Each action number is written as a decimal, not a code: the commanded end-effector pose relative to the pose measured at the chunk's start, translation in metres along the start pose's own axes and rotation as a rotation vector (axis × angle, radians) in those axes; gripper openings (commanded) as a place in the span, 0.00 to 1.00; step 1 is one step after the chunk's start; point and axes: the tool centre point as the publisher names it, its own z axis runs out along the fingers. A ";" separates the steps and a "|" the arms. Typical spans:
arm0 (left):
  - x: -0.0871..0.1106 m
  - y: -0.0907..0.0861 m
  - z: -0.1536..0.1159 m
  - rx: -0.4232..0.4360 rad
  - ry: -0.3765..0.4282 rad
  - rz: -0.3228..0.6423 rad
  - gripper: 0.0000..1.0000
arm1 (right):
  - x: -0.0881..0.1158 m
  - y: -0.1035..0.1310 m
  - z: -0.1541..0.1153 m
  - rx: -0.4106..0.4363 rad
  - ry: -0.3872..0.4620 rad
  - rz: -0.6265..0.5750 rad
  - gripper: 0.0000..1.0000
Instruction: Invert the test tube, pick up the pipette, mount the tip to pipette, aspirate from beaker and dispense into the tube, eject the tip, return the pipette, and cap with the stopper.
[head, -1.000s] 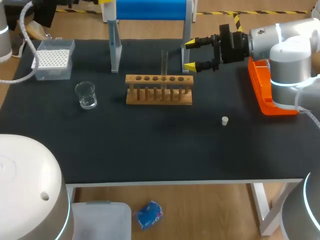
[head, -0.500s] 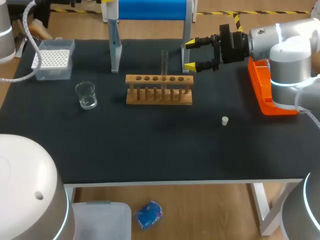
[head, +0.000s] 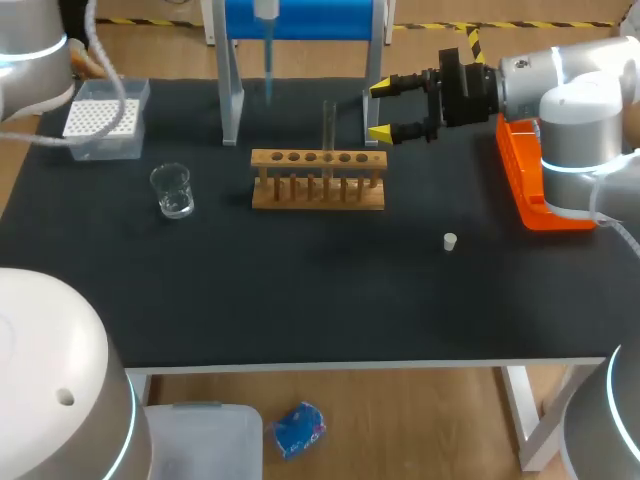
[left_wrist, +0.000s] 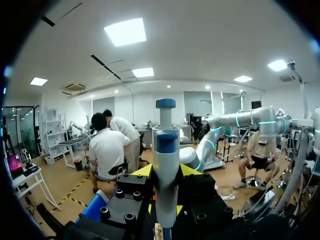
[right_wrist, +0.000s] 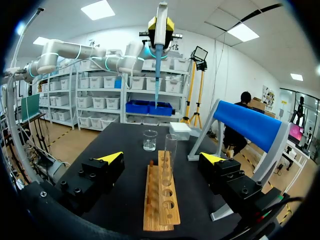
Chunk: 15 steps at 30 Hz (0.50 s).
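Gripping the one pipette (left_wrist: 165, 150) between both of its yellow fingers, the left gripper (left_wrist: 165, 172) holds it upright above the far side of the worktop (head: 300, 300). The pipette's blue lower end points down, beyond the single wooden rack (head: 318, 182). One clear test tube (head: 328, 125) stands upright in the rack. One beaker (head: 172, 190) sits on the rack's left, near one tip box (head: 103, 118). One white stopper (head: 450, 241) lies apart, on the rack's near right. The right gripper (head: 395, 108) hangs beside the rack's far right end, its two fingers spread and holding nothing, with the test tube ahead of them.
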 end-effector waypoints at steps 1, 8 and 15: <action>-0.007 -0.020 0.034 -0.018 0.002 -0.007 0.00 | 0.000 0.000 -0.001 0.002 0.000 0.000 1.00; -0.012 -0.028 0.055 0.009 0.029 -0.002 0.00 | 0.000 0.000 -0.001 0.002 0.000 0.000 1.00; -0.016 -0.015 0.063 0.037 0.037 0.006 0.00 | 0.000 0.000 -0.001 0.002 0.000 0.000 1.00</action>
